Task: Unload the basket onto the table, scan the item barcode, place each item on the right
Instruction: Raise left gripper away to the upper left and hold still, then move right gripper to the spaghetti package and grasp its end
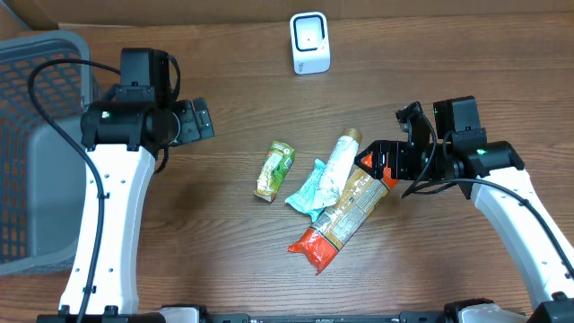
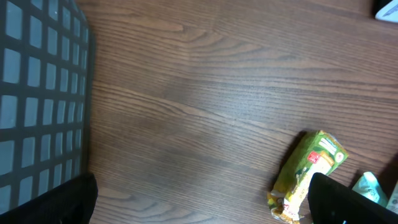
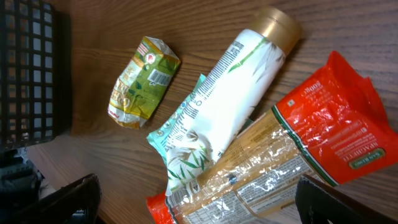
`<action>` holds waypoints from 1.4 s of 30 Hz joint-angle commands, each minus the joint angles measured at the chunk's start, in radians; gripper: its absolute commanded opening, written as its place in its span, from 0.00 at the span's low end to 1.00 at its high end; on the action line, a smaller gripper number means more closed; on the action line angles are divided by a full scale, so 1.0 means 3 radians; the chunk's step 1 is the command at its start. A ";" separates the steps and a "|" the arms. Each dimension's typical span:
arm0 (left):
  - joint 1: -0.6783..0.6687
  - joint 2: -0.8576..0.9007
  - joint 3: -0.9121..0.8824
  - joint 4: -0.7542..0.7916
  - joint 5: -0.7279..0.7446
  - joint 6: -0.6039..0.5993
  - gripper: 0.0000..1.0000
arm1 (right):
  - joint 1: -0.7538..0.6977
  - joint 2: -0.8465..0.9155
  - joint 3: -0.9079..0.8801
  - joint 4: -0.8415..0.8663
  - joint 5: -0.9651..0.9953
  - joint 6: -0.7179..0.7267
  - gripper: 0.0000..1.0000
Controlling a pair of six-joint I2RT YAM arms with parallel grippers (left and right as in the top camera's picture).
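Four items lie mid-table: a green-yellow packet (image 1: 274, 170) (image 2: 308, 174) (image 3: 143, 81) with a barcode facing up, a white tube with a gold cap (image 1: 339, 157) (image 3: 242, 106) resting on a teal pouch (image 1: 309, 190) (image 3: 180, 143), and a red-and-clear pasta packet (image 1: 345, 215) (image 3: 311, 155). A white scanner (image 1: 310, 42) stands at the back. My left gripper (image 1: 199, 119) (image 2: 202, 208) is open over bare wood, left of the green packet. My right gripper (image 1: 372, 161) (image 3: 199, 205) is open above the pasta packet, holding nothing.
A grey mesh basket (image 1: 36, 152) (image 2: 37, 93) (image 3: 31, 68) stands at the table's left edge beside the left arm. A corner of the scanner (image 2: 387, 9) shows at the top right of the left wrist view.
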 commanded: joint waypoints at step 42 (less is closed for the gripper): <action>-0.0005 0.0112 -0.0024 -0.0005 -0.0038 -0.0022 0.99 | -0.0128 -0.0150 -0.0547 -0.0149 0.0599 0.1197 0.77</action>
